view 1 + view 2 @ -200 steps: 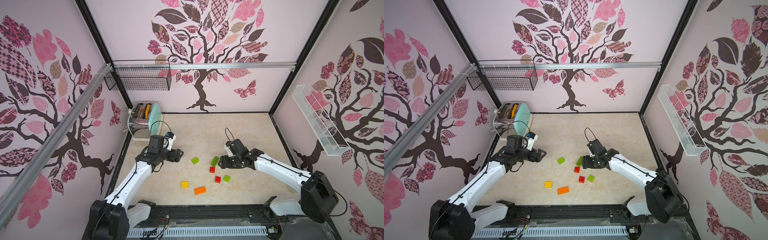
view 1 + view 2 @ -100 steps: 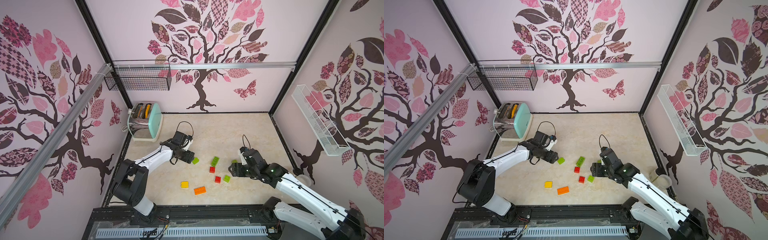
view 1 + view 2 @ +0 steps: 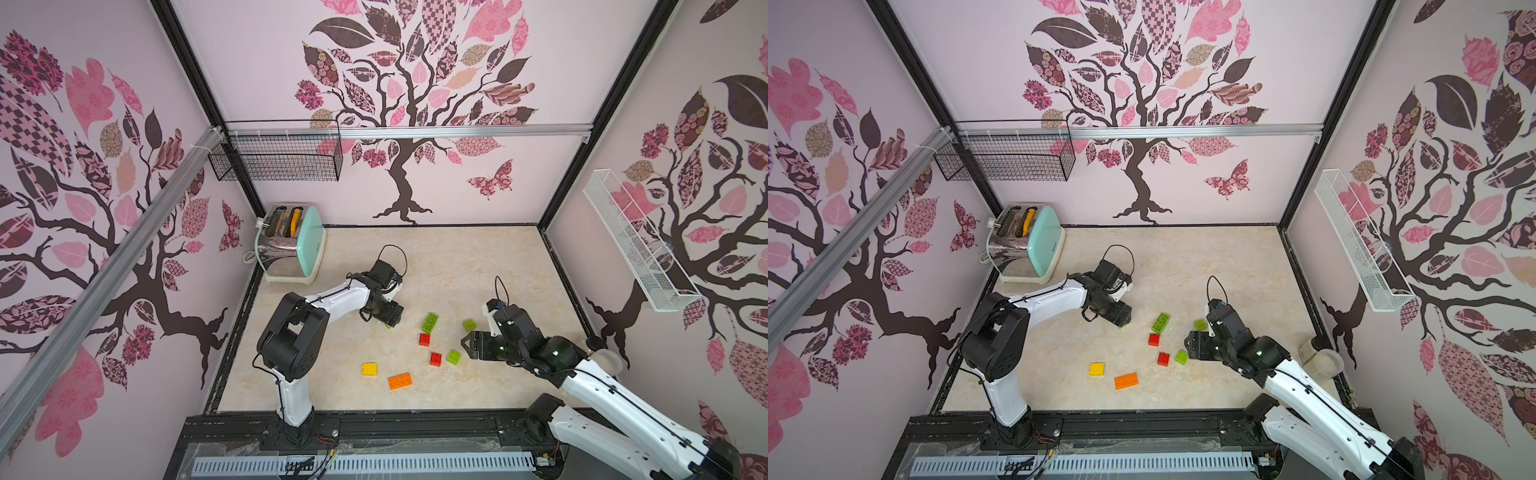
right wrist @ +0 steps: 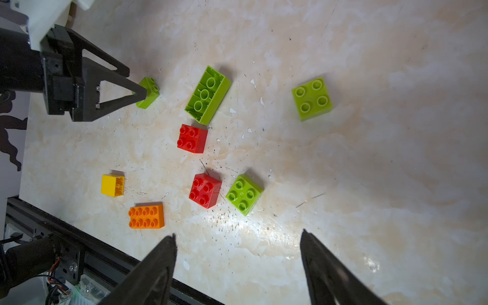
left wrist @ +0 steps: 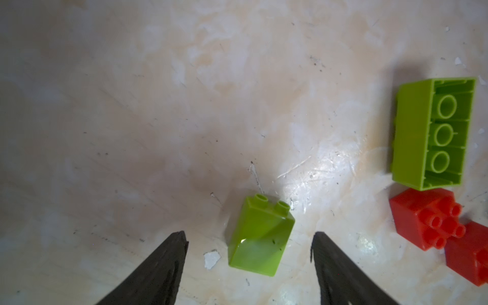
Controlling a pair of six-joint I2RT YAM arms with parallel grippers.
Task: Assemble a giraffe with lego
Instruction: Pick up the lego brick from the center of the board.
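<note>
Lego bricks (image 4: 205,190) clustered centrally, orange brick (image 4: 146,216) nearest front rail (image 4: 100,254), left pincer (image 5: 249,236) wide around small green brick (image 5: 261,239), right pincer (image 4: 237,235) wide

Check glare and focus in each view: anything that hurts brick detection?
Left wrist view: sheen on the table beside the small lime brick, a highlight on its slope; left pincer tips soft. Right wrist view: bricks sharp, sheen on the table near the right pincer, whose fingers blur. Both top views: even light, walls splayed by the wide lens.
</note>
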